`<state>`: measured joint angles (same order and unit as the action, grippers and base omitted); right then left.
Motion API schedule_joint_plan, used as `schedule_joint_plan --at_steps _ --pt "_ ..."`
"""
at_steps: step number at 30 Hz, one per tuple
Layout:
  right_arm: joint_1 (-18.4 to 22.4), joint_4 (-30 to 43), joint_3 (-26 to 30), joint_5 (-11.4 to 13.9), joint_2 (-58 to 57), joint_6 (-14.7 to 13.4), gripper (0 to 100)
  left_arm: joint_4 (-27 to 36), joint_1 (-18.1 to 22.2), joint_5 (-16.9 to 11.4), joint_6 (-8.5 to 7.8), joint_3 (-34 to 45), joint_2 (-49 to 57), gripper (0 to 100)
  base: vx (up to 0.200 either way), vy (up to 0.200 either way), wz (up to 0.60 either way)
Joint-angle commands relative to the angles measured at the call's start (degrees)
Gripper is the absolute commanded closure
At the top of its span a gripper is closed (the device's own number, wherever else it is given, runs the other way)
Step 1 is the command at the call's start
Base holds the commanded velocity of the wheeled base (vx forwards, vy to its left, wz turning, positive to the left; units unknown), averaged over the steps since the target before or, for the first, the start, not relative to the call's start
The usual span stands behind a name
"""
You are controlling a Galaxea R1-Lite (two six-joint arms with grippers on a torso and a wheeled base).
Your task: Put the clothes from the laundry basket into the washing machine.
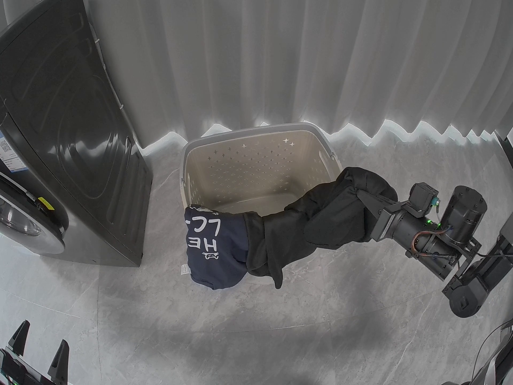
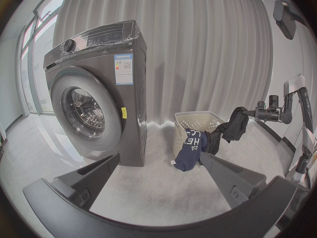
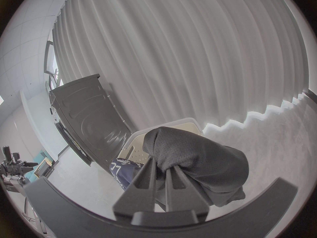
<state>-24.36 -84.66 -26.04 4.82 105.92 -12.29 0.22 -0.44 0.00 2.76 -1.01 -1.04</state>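
Observation:
A beige laundry basket (image 1: 251, 135) stands on the floor before the curtain. A navy garment (image 1: 214, 247) with white letters hangs over its front rim, down to the floor. My right gripper (image 1: 367, 198) is shut on a black garment (image 1: 320, 220), held above the basket's right front corner. The cloth trails down to the rim beside the navy piece. In the right wrist view, the fingers (image 3: 148, 176) pinch the black garment (image 3: 198, 156). My left gripper (image 1: 40, 343) is open and holds nothing, low at the near left. The grey washing machine (image 1: 64, 135) stands left, and its round door (image 2: 84, 111) looks shut.
A white curtain (image 1: 299, 49) hangs behind the basket and machine. Grey marble floor (image 1: 267, 327) lies open between me, the basket and the washing machine (image 2: 99, 83). A window (image 2: 33, 50) lies beyond the machine's left side.

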Motion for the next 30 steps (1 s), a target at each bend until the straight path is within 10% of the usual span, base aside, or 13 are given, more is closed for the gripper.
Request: schedule_joint_plan --at_steps 1,24,25,30 --pt "-1.7 -1.3 -3.1 0.0 3.8 0.1 100 0.0 0.0 0.0 0.06 0.9 1.0 0 0.0 0.0 0.0" --pt "-0.2 -3.8 -2.3 -1.3 14.1 0.1 100 0.0 0.0 0.0 0.15 0.9 1.0 0 0.0 0.0 0.0" --pt "-0.2 -3.8 -2.3 -1.4 14.1 0.1 0 0.0 0.0 0.0 0.15 0.9 1.0 0 0.0 0.0 0.0" --pt "0.0 -3.8 -2.7 -1.6 14.2 0.1 0 0.0 0.0 0.0 0.15 0.9 1.0 0 0.0 0.0 0.0"
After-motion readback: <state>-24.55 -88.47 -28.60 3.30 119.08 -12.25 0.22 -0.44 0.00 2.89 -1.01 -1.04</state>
